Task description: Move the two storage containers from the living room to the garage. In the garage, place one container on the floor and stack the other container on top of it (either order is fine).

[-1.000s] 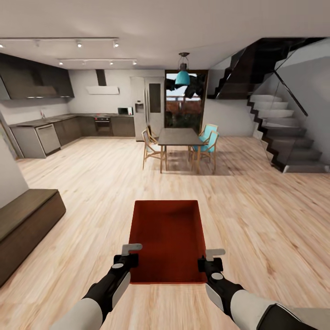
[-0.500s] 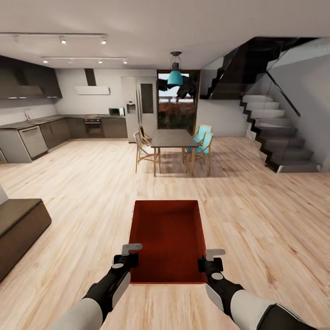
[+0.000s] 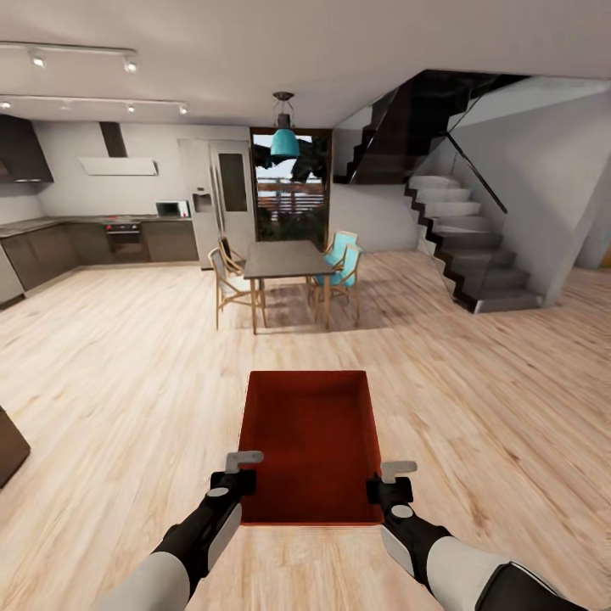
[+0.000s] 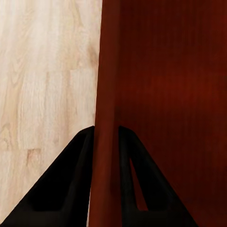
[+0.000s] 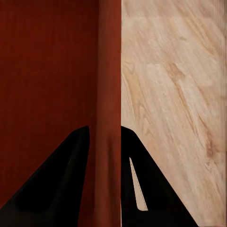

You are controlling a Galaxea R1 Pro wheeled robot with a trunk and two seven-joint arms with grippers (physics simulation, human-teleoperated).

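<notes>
Turning rightward, the robot is swinging its head view across the open-plan room: against the earlier pictures, the dark bench at the left has slid almost out of frame, the kitchen units are slipping off the same side, and the table (image 3: 284,257) with its chairs is drifting left while the stairs (image 3: 462,255) are coming toward the middle. Nothing in the room itself is moving; only the camera is. The container (image 3: 310,445) is staying put between the arms, so the carry looks steady, and the turn reads as the robot heading off toward the garage, which is not yet in sight.

Left of the container, the left gripper (image 3: 240,472) is clenching the box's left wall, its black fingers (image 4: 71,184) straddling the thin red rim. Right of the container, the right gripper (image 3: 389,480) is pinching the opposite wall the same way, fingers (image 5: 61,184) on either side.

How high the container is hanging above the wood floor (image 3: 127,365) is hard to judge, and its underside is hidden. What lies right of the stairs is being cut off by the frame.
</notes>
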